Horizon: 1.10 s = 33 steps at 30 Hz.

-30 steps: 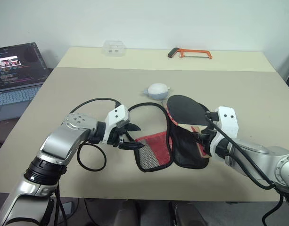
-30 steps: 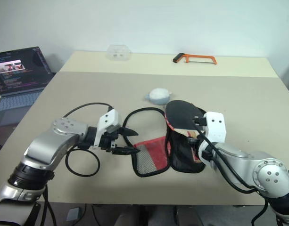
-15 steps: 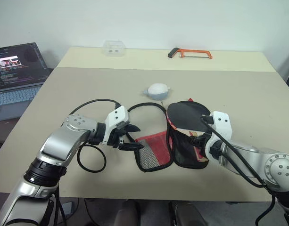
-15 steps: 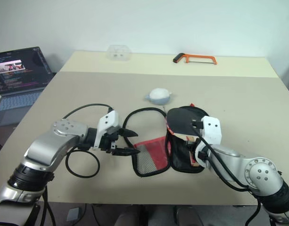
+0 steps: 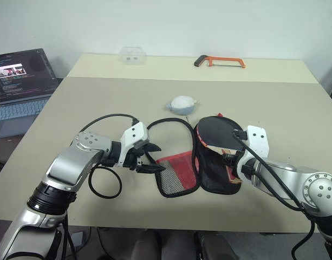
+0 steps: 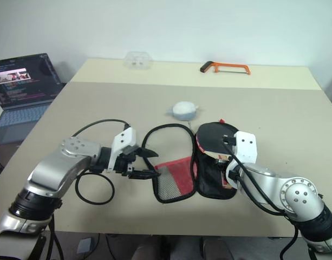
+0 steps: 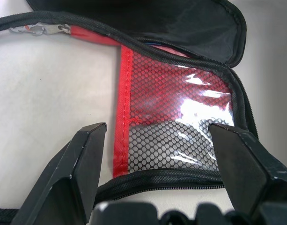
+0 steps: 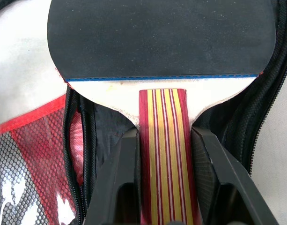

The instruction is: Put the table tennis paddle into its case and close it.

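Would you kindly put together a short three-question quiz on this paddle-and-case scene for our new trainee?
1. True or false: the right gripper is shut on the handle of the table tennis paddle.
2. Multiple choice: what lies on the far strip of the table? A) an orange-framed hacksaw B) a blue hammer C) a green mug
3. Fill in: the left gripper hovers with open jaws over the case's red ____ flap.

Key
1. True; its jaws press the striped handle from both sides.
2. A, the hacksaw.
3. Mesh; the case lies unzipped, and the paddle's black blade sits over its open half.
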Each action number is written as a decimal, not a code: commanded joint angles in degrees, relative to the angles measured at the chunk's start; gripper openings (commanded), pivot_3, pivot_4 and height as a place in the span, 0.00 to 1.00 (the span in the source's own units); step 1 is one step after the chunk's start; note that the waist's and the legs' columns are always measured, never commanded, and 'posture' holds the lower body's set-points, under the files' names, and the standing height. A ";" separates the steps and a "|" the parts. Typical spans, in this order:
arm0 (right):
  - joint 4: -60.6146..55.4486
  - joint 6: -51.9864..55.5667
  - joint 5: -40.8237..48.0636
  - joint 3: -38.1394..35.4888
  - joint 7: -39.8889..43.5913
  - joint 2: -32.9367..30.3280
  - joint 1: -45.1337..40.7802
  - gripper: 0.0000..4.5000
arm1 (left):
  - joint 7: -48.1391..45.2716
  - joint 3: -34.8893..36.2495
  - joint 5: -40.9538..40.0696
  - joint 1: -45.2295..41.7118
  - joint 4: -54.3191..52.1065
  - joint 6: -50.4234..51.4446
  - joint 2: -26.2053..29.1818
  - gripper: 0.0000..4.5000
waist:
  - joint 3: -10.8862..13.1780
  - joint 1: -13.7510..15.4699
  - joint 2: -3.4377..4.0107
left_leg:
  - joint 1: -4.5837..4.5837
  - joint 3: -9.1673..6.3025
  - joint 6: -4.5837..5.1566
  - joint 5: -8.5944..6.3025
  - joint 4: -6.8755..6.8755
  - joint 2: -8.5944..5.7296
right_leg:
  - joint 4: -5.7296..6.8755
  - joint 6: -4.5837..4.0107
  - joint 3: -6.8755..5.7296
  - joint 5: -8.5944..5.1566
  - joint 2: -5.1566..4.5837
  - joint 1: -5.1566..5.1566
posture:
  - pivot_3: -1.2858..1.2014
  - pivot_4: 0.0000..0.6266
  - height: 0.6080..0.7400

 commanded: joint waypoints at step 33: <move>14.55 23.65 -6.27 -8.62 39.44 -17.09 -20.26 1.00 | 12.50 5.75 4.99 -3.32 11.23 2.79 -0.06 0.85 | -0.02 0.69 -0.02 | 0.00 0.02 0.06 0.03 0.02 -0.03 | 0.04 -0.01 -0.15 0.00 -0.01 -0.04 | 0.52 0.24 1.00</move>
